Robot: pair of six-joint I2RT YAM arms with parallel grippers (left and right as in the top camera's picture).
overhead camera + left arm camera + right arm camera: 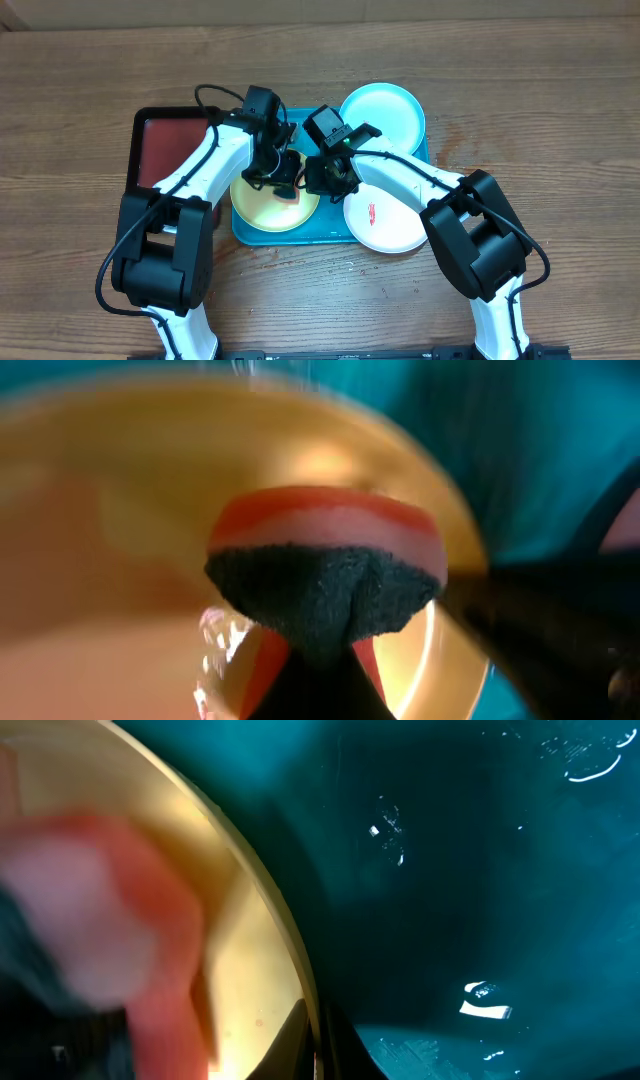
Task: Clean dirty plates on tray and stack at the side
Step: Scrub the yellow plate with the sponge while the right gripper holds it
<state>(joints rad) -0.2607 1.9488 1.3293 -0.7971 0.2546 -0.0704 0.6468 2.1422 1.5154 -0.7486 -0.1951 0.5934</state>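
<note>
The yellow-green plate (268, 207) lies at the front left of the turquoise tray (330, 233). My left gripper (284, 180) hangs over it, shut on a red sponge with a black scouring face (325, 565). In the left wrist view that sponge fills the space above the plate (120, 510). My right gripper (322, 180) is shut on the yellow-green plate's right rim (300, 970), one finger on each side. The pale cyan plate (385, 115) sits at the tray's back right. The white plate (388, 222), with a red smear, lies at the front right, overhanging the tray's edge.
A smaller black tray with a red inside (165, 150) stands left of the turquoise tray, just short of touching it. Bare wooden table (560, 110) surrounds both trays. The two arms come close together over the tray's middle.
</note>
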